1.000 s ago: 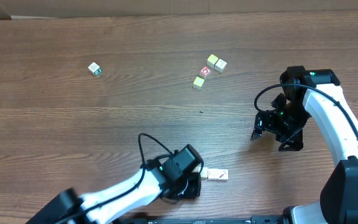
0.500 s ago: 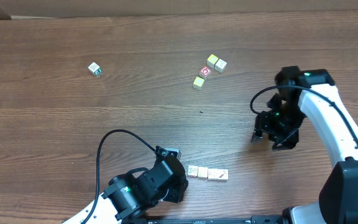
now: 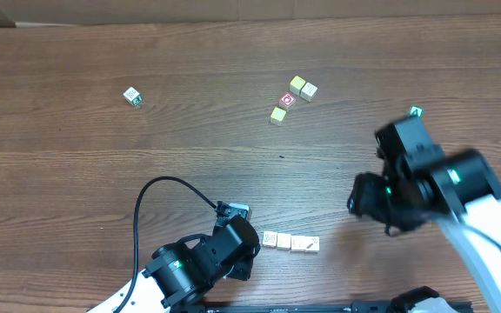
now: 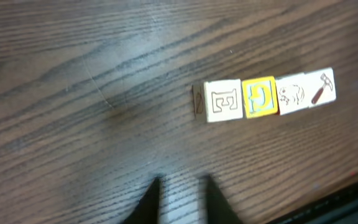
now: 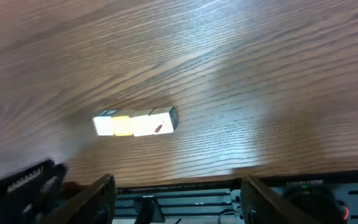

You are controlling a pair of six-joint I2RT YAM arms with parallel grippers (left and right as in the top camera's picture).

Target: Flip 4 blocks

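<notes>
Close to the near edge of the bench point(image 3: 76, 174), the four blocks point(image 3: 290, 243) sit in one tight row, touching side to side. Just left of them the left pincer point(image 4: 182, 200) hangs low over the wood, its fingers only narrowly apart, with nothing between them. The right pincer point(image 5: 176, 190), well off to the right of the row, is spread wide and empty. A cluster of other cubes point(image 3: 290, 97) lies toward the far side.
</notes>
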